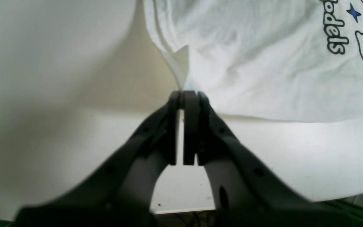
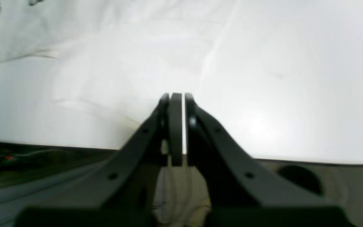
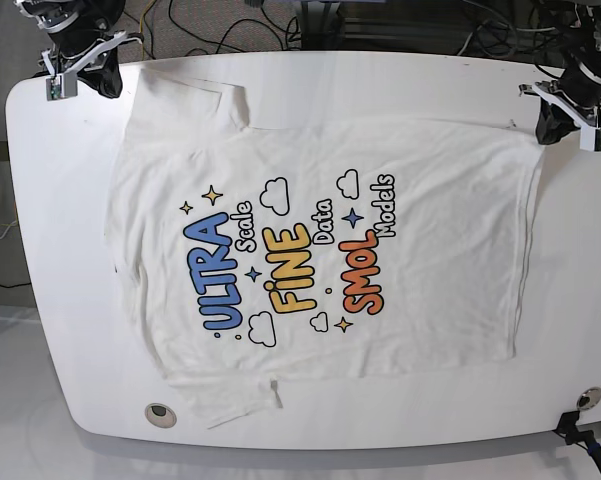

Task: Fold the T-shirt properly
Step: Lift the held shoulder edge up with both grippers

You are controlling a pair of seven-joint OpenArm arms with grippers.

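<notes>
1. Looking through the left wrist camera, the left gripper (image 1: 184, 94) has its jaws pressed together on a corner of the T-shirt (image 1: 263, 69), the white cloth rising in a peak right at the fingertips. The rest of the shirt spreads to the right, with black lettering, a blue star and a cloud outline at the far right edge, over the white table (image 1: 295, 157).
2. From the right wrist camera, the right gripper (image 2: 176, 96) shows its jaws nearly together with only a thin slit between them. The blurred white surface ahead makes it impossible to tell whether cloth is pinched there.
3. Seen from the base camera, the T-shirt (image 3: 310, 250) lies flat, print up, across the table (image 3: 50, 300). The left gripper (image 3: 552, 128) sits at the shirt's far-right corner, and the right gripper (image 3: 107, 80) is at the far-left corner, beside a sleeve.
</notes>
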